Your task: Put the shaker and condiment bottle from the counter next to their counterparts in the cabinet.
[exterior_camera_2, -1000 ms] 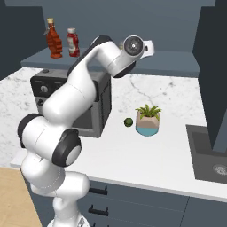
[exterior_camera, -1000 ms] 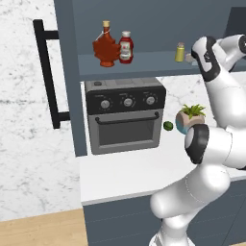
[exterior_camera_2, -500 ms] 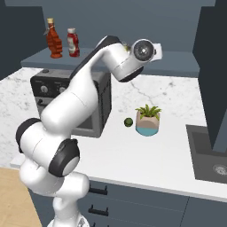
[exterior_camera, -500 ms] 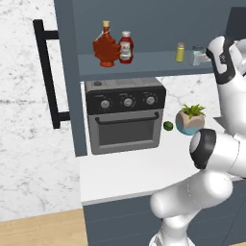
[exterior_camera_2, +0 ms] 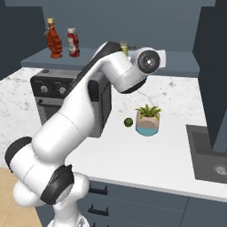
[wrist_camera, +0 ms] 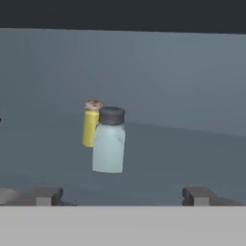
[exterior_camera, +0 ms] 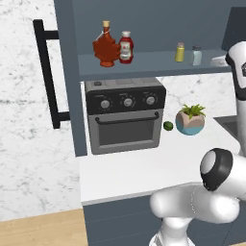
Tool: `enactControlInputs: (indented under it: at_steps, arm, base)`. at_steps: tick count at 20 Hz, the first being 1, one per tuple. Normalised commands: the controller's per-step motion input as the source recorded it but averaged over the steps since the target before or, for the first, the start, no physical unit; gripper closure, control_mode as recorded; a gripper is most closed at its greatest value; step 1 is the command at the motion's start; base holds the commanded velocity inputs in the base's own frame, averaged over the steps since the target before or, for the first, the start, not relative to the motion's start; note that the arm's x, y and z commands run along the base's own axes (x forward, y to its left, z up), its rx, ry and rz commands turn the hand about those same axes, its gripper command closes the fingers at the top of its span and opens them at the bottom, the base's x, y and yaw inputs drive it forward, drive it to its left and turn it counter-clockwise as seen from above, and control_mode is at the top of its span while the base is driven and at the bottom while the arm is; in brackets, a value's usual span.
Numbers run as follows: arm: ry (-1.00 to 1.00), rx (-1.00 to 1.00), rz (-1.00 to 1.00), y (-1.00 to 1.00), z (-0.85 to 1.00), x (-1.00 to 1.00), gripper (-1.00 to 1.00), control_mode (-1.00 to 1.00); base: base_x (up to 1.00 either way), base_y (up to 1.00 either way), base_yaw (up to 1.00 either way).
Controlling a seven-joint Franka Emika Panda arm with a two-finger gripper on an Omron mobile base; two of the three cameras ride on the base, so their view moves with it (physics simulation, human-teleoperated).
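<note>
Shaker: I saw a pale, see-through cylinder with a dark grey cap, upright on the cabinet shelf, just beside the yellow shaker.
Ketchup bottle: red, white-capped, stood near the maple-leaf bottle on the same shelf.
Hand: I had its fingers spread wide and empty, the shaker ahead between them, apart.

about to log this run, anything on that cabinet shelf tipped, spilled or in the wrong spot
Nothing stands out. The shaker stands upright beside the yellow shaker, and the condiment bottle stands upright next to the maple-leaf bottle. No spill shows on the shelf. The gripper is open, clear of both shakers.
</note>
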Motion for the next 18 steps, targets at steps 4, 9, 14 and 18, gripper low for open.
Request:
enactControlInputs:
  at_steps: [4, 9, 14, 18]
  arm:
    - [-0.09, 0.07, 0.0, 0.0, 0.0, -0.96, -1.0, -1.0]
    - [-0.08, 0.06, 0.0, 0.1, 0.0, -1.0, -1.0, -1.0]
    - [-0.08, 0.02, 0.0, 0.35, -0.07, -1.0, -1.0, -1.0]
    - [-0.09, 0.01, 0.0, 0.42, -0.14, -1.0, -1.0, -1.0]
  base:
    - [0.0, 0.0, 0.0]
    - [0.0, 0.0, 0.0]
    - [0.0, 0.0, 0.0]
    - [0.0, 0.0, 0.0]
